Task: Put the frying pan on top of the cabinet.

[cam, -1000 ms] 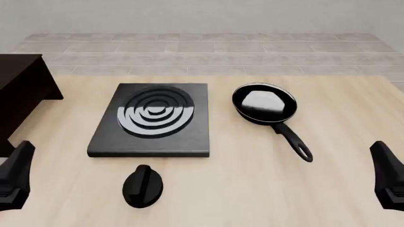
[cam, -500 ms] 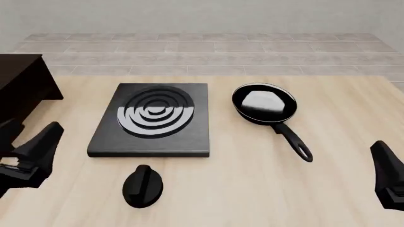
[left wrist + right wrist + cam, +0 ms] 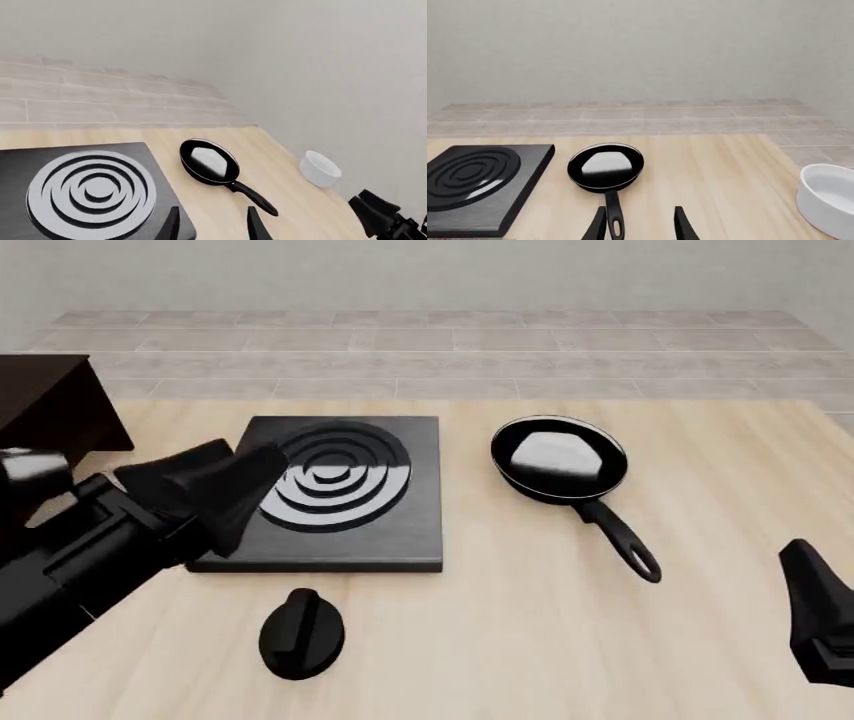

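Note:
The frying pan (image 3: 558, 460) lies on the table right of the stove plate, its handle pointing toward the near right. It also shows in the left wrist view (image 3: 208, 161) and the right wrist view (image 3: 606, 166). The cabinet (image 3: 47, 410) stands at the far left edge, partly cut off. My left gripper (image 3: 220, 482) is open and empty, raised over the stove plate's left side, well left of the pan; its fingers (image 3: 257, 226) point toward the pan. My right gripper (image 3: 809, 592) is open and empty at the near right edge, with the pan's handle between its fingers (image 3: 683, 226) in its wrist view.
A flat black stove plate (image 3: 324, 490) with concentric rings lies mid-table. A round black knob (image 3: 302, 634) sits in front of it. A white bowl (image 3: 827, 197) stands on the right side of the table, also seen in the left wrist view (image 3: 320, 168).
My left arm has swung forward and to the right, from the near left edge to over the stove plate's left side. The right arm and the pan have not moved.

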You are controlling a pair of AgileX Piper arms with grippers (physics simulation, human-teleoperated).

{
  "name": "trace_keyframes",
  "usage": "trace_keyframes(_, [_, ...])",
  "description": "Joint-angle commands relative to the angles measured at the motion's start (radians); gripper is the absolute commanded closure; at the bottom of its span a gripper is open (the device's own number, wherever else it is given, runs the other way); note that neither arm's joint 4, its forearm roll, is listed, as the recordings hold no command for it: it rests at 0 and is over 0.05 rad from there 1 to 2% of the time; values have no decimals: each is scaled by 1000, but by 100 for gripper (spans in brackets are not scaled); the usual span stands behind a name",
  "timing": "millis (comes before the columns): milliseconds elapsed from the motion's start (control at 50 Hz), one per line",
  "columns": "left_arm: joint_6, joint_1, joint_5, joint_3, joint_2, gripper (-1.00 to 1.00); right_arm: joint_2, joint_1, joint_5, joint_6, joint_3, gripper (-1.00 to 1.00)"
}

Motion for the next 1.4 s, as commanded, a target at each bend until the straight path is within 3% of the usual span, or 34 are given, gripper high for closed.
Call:
trace_keyframes(20, [-165, -131, -136, -64, 217, -100, -1, 3, 4, -6, 0, -100])
trace_keyframes(220, [-301, -189, -211, -122, 388, -100, 0, 6, 3, -12, 0, -100])
trace_keyframes(540, [-449, -234, -263, -196, 562, -100, -2, 10, 6, -18, 0, -100])
trace_keyframes(880, [-468, -329, -184, -350, 653, -100, -4, 9, 6, -19, 0, -100])
trace_keyframes(1040, [-477, -318, -141, -422, 702, -100, -2, 11, 5, -15, 0, -100])
trace_keyframes(1400, [-526, -266, -152, -499, 860, -100, -2, 10, 4, -10, 0, -100])
